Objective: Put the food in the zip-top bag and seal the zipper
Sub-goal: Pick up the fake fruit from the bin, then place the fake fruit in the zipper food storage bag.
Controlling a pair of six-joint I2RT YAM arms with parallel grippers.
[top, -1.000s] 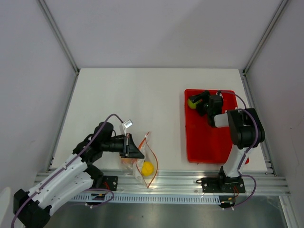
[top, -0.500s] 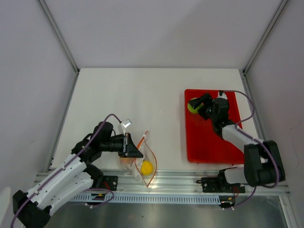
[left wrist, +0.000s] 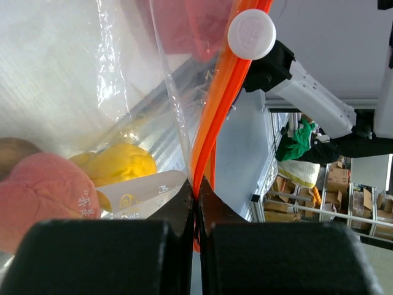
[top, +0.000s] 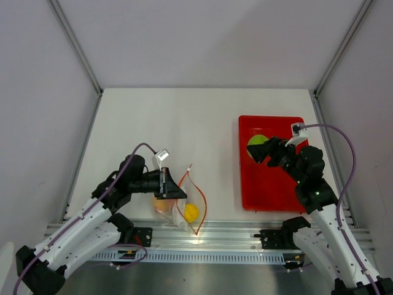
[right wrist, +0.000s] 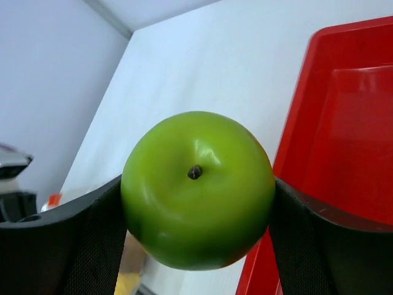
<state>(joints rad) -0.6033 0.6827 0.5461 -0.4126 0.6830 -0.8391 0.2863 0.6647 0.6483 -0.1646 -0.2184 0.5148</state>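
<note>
A: Where is the apple (top: 255, 141) being held?
B: It is being clasped by the right gripper (top: 260, 150) above the tray (top: 273, 190); the zipper (left wrist: 216, 107) of the bag (top: 184, 212) is being pinched by the clenched left gripper (left wrist: 196, 198)

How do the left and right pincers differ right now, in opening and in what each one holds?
The left pincer is pinched thin on the zipper; the right pincer spans wide around the green apple. The left pincer sits at the near edge of the table; the right pincer is over the red tray. Both hold something.
</note>
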